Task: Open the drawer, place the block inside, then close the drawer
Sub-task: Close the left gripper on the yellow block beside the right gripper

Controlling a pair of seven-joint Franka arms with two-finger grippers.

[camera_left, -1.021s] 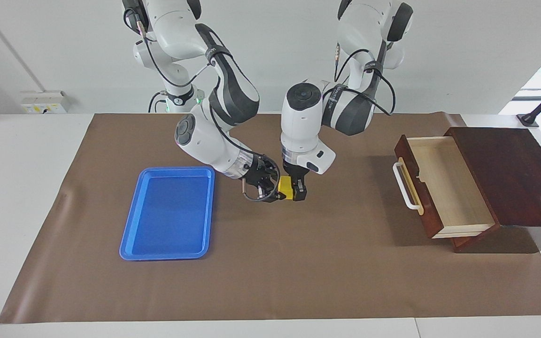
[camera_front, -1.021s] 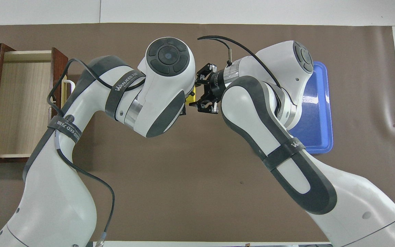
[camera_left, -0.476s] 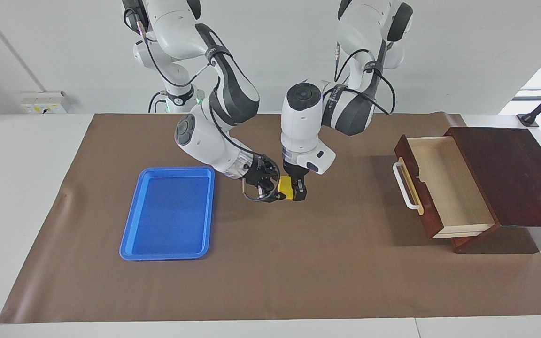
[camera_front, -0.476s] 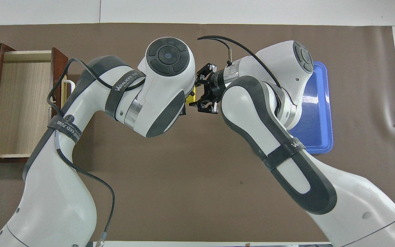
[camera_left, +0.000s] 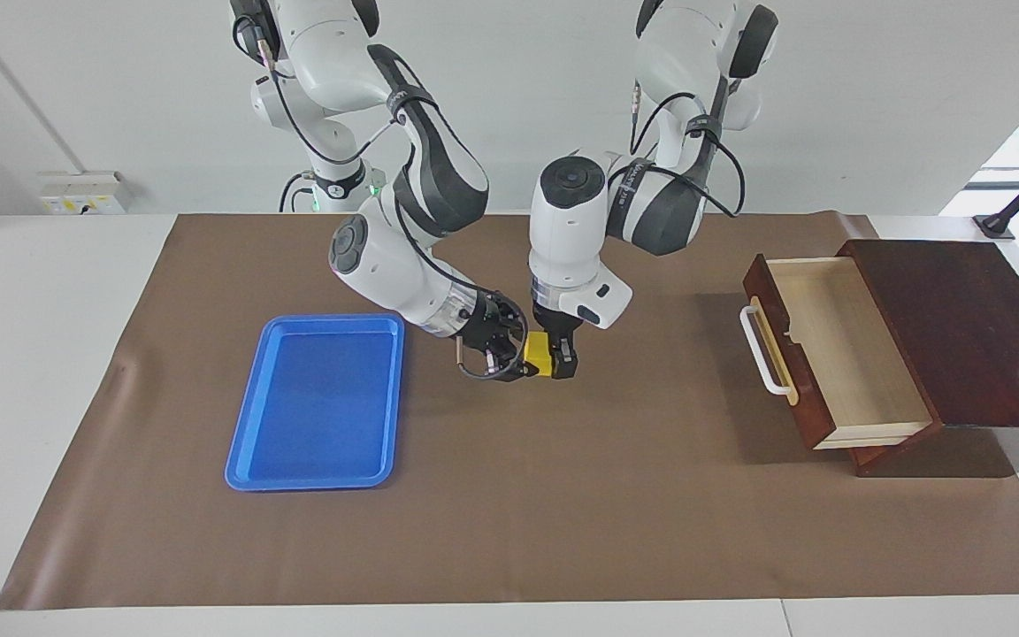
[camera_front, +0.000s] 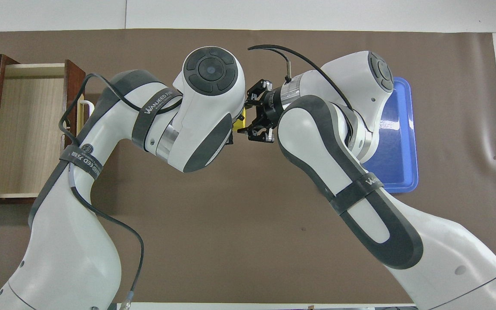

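facing view is showing the two grippers meeting over the middle of the mat (camera_left: 509, 495), between the tray (camera_left: 319, 398) and the drawer (camera_left: 837, 354). the right gripper (camera_left: 514, 358) is reaching in slantwise from the tray's end and the left gripper (camera_left: 558, 361) is pointing straight down, and the block (camera_left: 540, 354) is sitting between them. both grippers are clamping on the block at once, each with its fingers drawn in on it. the overhead view is hiding most of this under the left arm's wrist, with only a sliver of the block (camera_front: 240, 125) showing.

nothing is shifting over the last second: both grips are staying on and neither arm is moving off. i am reading this as the hand-over pausing at its midpoint, with the right gripper yet to let go so that the left arm can carry the block away.

toward the left arm's end of the table the drawer is standing pulled out of its cabinet (camera_left: 961, 327), handle (camera_left: 759, 349) facing the grippers, its pale inside holding nothing. so opening is looking done, while placing and closing are still waiting.
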